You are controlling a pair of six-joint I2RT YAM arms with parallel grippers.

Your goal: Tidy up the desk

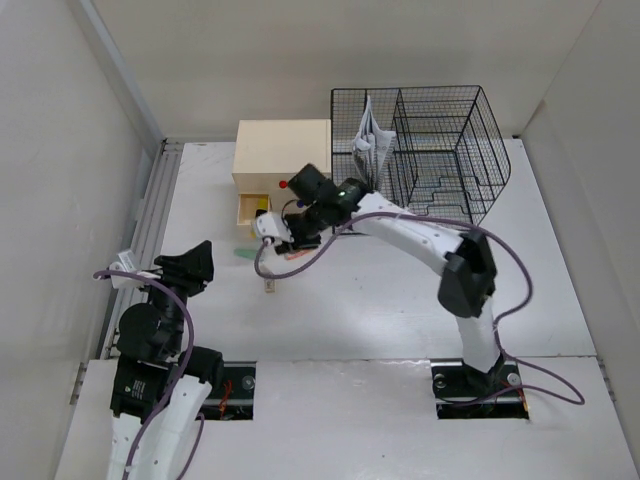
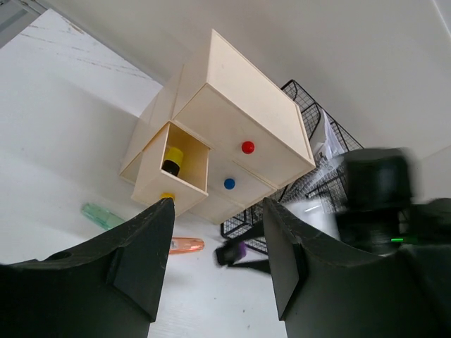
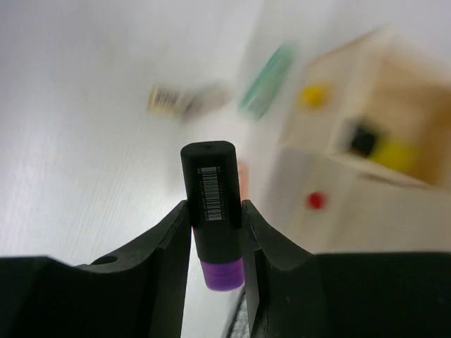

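Note:
The white desk (image 1: 400, 300) carries the arms. My right gripper (image 1: 285, 235) hovers in front of the beige drawer box (image 1: 283, 150). In the right wrist view the gripper (image 3: 215, 215) is shut on a black marker with a purple end (image 3: 211, 190). The bottom drawer (image 1: 250, 208) is pulled open and holds a yellow and black item (image 3: 384, 148). An orange pen (image 1: 295, 257), a green pen (image 1: 243, 254) and a small wooden piece (image 1: 270, 287) lie on the desk by the drawer. My left gripper (image 1: 190, 265) is open and empty at the near left (image 2: 215, 260).
A black wire basket (image 1: 440, 150) with papers (image 1: 370, 135) stands right of the drawer box at the back. A metal rail (image 1: 150, 220) runs along the desk's left edge. The box's other drawers, with a red knob (image 2: 247, 147) and a blue knob (image 2: 229, 184), are closed.

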